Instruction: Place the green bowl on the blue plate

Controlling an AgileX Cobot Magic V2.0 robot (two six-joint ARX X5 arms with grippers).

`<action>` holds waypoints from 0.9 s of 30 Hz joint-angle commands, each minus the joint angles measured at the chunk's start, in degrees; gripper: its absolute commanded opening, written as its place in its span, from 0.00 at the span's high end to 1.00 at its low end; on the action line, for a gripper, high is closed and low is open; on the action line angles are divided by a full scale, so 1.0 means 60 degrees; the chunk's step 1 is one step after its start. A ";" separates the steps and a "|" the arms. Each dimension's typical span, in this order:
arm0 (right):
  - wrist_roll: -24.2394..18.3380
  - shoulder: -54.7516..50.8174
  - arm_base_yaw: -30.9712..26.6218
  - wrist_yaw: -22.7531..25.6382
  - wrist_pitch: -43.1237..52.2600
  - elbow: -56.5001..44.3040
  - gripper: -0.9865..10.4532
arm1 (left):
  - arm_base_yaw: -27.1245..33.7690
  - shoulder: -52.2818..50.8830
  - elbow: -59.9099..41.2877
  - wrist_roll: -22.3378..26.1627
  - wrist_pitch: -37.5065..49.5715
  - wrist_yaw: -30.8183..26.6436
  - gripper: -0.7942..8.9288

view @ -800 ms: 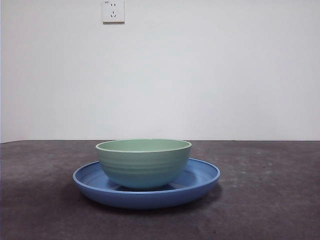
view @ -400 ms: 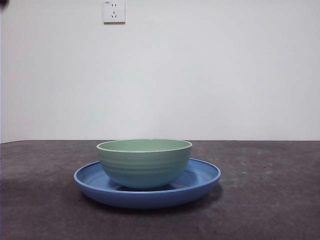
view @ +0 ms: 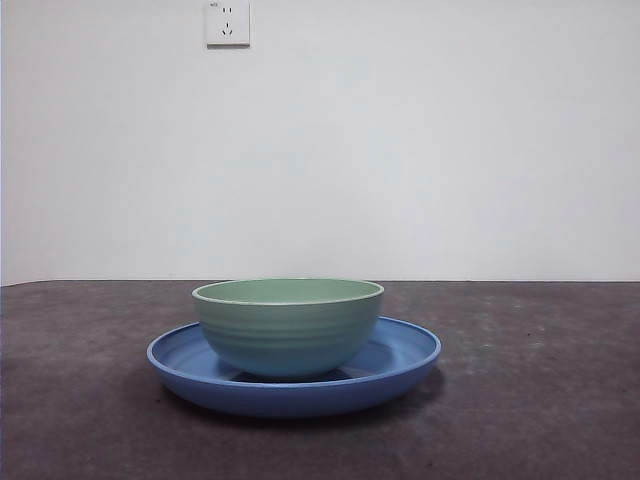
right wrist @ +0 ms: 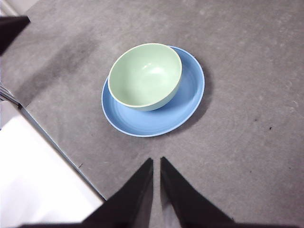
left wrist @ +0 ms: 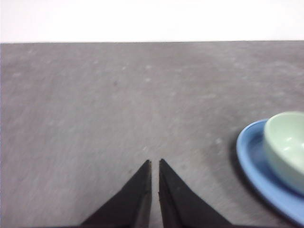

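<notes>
The green bowl point(view: 288, 325) stands upright inside the blue plate point(view: 400, 360), a little left of its middle. The right wrist view shows the same from above: the green bowl point(right wrist: 145, 76) rests on the blue plate point(right wrist: 183, 107), and my right gripper point(right wrist: 156, 160) is shut and empty, held high and well back from them. My left gripper point(left wrist: 155, 162) is shut and empty over bare table, with the blue plate point(left wrist: 251, 159) and green bowl point(left wrist: 285, 147) off to its side. No arm shows in the front view.
A dark grey table point(view: 540, 400) carries the plate. A white wall with a socket point(view: 227, 22) stands behind. The right wrist view shows the table's edge point(right wrist: 52, 145) and a dark object point(right wrist: 10, 29) at a corner.
A small dark tip at the front view's top left corner half a second ago is gone now. The bowl and plate have stayed put.
</notes>
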 commanded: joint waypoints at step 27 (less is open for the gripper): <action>-0.0080 0.0055 0.0055 -0.0018 0.0091 0.0087 0.89 | 0.0681 -0.1071 -0.1293 -0.0346 0.0576 -0.1297 0.89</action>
